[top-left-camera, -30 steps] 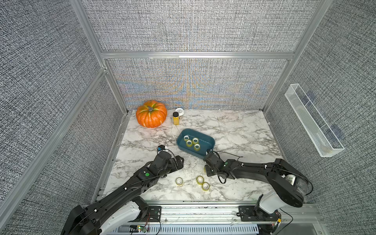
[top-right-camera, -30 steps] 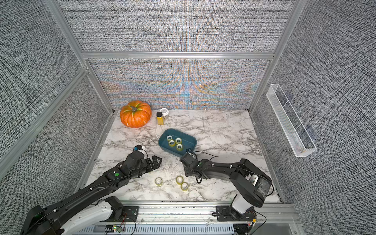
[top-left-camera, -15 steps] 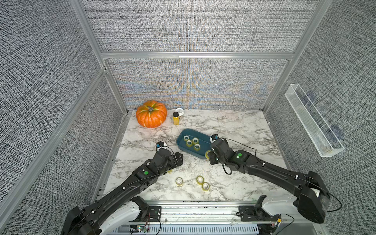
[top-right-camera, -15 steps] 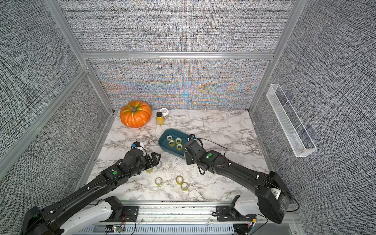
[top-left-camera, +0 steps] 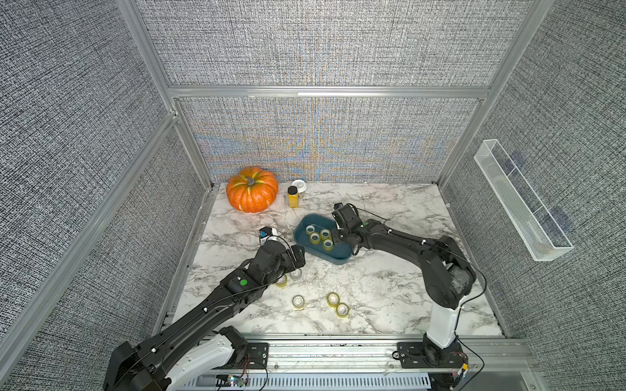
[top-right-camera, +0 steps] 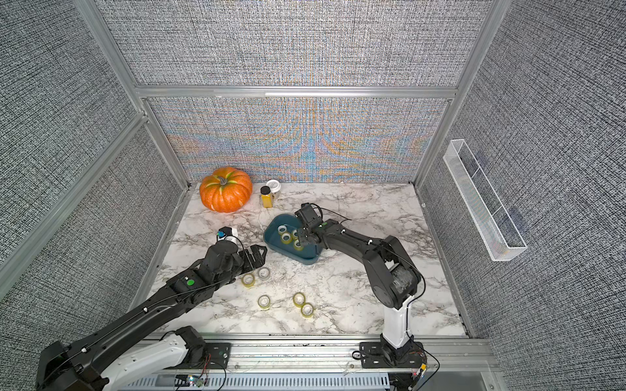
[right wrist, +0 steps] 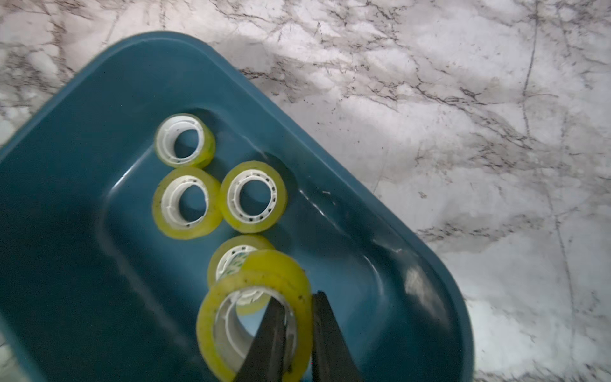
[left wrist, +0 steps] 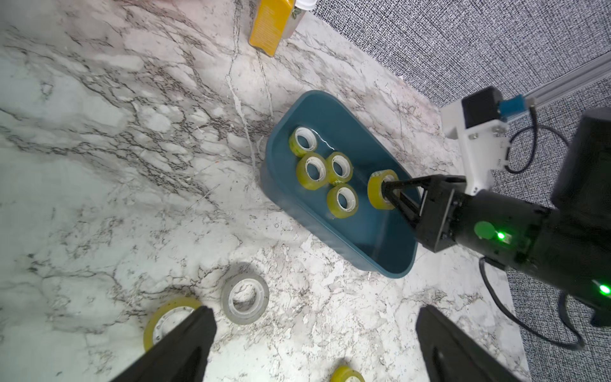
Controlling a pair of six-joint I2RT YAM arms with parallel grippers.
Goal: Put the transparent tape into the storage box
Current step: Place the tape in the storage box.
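Currently the right gripper [right wrist: 297, 307] pinches a transparent tape roll [right wrist: 211, 317] by its wall, lower centre, seemingly just above the storage box [right wrist: 82, 132] floor; the left gripper [left wrist: 315, 309] gapes, fingers wide apart.

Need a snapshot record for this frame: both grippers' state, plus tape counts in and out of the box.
right gripper: shut on tape roll, one jaw through its core, one outside
held roll position: over the storage box, not yet released
left gripper: open, holding nothing
rolls in box: four, lying flat
rolls on table: five, including one greyish roll; the rest are yellow
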